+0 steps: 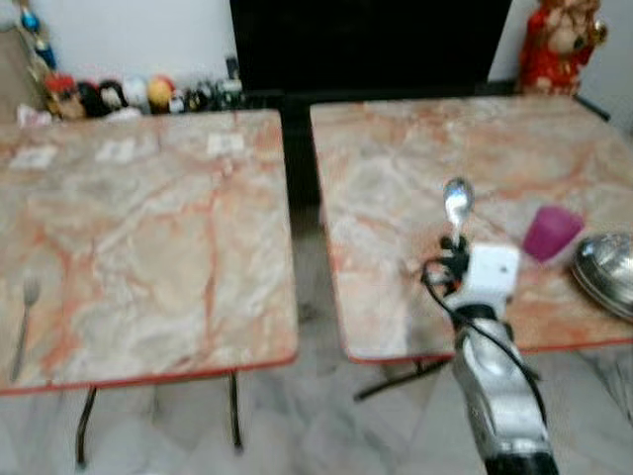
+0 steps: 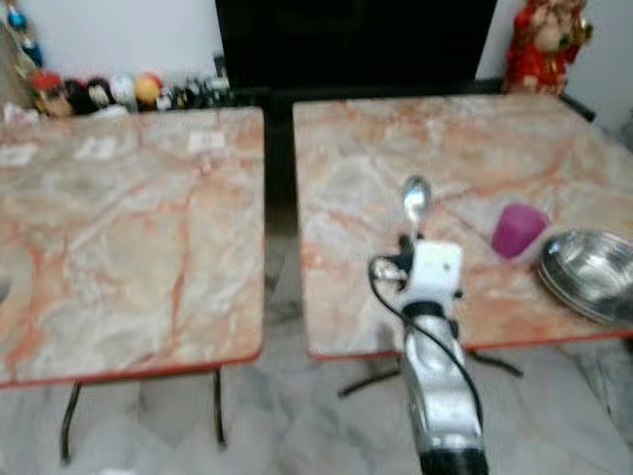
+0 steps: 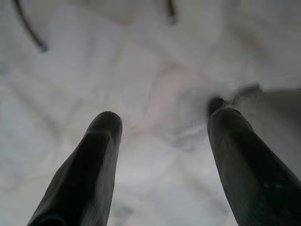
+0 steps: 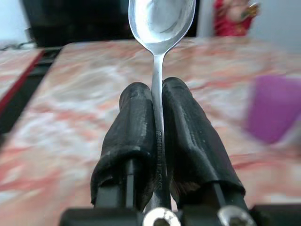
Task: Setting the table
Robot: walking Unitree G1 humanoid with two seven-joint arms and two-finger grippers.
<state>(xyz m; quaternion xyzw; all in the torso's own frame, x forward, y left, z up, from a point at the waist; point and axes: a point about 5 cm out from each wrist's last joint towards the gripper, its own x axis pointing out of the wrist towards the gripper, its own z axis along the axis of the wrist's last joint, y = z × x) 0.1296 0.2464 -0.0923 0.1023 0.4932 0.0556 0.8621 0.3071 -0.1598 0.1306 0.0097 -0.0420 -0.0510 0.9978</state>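
Above the near part of the right table (image 1: 396, 148), the right gripper (image 4: 157, 106) is raised with its two black fingers (image 4: 136, 122) pressed together on the handle of a spoon (image 1: 457, 203). The spoon stands up from the fingers with its bowl on top. Just beside the spoon, toward the table's right edge, stands a purple cup (image 1: 550, 232). Beyond the cup, near the front edge, lies a metal bowl (image 1: 605, 272). Across a narrow gap from this table stands the left table (image 1: 148, 228). A fork (image 1: 22, 327) lies near its front left edge. Small figurines (image 1: 109, 96) stand in a row behind the left table. The left gripper (image 3: 162, 136) hangs over the pale marble floor (image 3: 155, 61), its fingers (image 3: 89, 160) wide apart and holding nothing.
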